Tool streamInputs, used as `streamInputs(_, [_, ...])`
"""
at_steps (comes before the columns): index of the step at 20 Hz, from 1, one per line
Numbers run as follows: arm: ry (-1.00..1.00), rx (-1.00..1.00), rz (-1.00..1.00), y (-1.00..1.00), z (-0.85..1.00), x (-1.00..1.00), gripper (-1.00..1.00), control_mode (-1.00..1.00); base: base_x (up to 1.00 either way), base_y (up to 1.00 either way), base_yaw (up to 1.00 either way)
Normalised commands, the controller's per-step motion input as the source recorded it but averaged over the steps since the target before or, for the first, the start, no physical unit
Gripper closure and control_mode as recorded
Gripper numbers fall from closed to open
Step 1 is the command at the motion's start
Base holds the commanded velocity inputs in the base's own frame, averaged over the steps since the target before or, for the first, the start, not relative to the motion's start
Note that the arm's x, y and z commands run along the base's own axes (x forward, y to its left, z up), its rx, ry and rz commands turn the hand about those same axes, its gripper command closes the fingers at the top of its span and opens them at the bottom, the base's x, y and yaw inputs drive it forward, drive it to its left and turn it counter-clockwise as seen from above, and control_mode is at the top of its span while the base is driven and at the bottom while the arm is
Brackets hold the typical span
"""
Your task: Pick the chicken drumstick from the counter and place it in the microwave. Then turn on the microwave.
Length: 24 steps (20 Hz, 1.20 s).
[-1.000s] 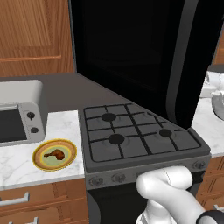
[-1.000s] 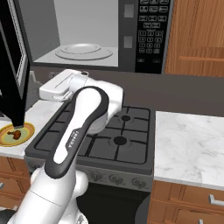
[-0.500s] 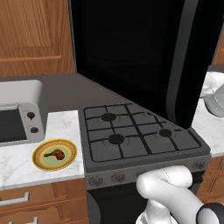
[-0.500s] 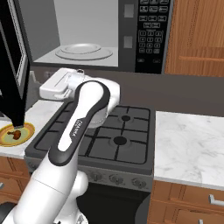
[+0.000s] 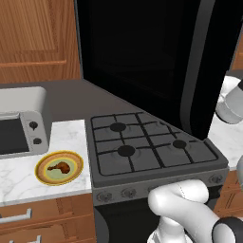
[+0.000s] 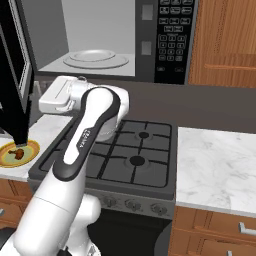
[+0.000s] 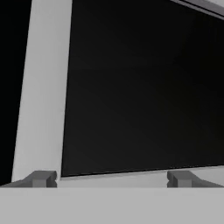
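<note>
**Hand wide, drumstick on its plate**

My hand (image 7: 109,177) is spread wide with nothing between the fingertips, facing the dark glass of the microwave door (image 7: 144,87). The microwave (image 6: 100,37) stands open, a plate on its glass turntable (image 6: 97,57). The chicken drumstick (image 5: 60,166) lies on the yellow plate (image 5: 45,176), on the tabletop (image 5: 19,173) left of the stovetop (image 5: 147,147).
</note>
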Motion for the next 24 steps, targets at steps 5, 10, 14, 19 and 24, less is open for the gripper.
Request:
streamInputs(5, [-0.02, -0.01, 0.05, 0.31, 0.00, -0.24, -1.00, -1.00, 0.00, 0.00, 0.00])
streamInputs(10, [-0.02, 0.00, 0.03, 0.30, 0.00, -0.25, -1.00, -1.00, 0.00, 0.00, 0.00])
streamInputs(14, [-0.03, 0.00, 0.01, 0.26, 0.00, -0.26, -1.00, -1.00, 0.00, 0.00, 0.00])
streamInputs(19, [-0.04, 0.00, 0.00, 0.24, 0.00, -0.23, -1.00, -1.00, 0.00, 0.00, 0.00])
streamInputs(24, [-0.04, 0.00, 0.00, 0.21, 0.00, -0.20, -1.00, -1.00, 0.00, 0.00, 0.00])
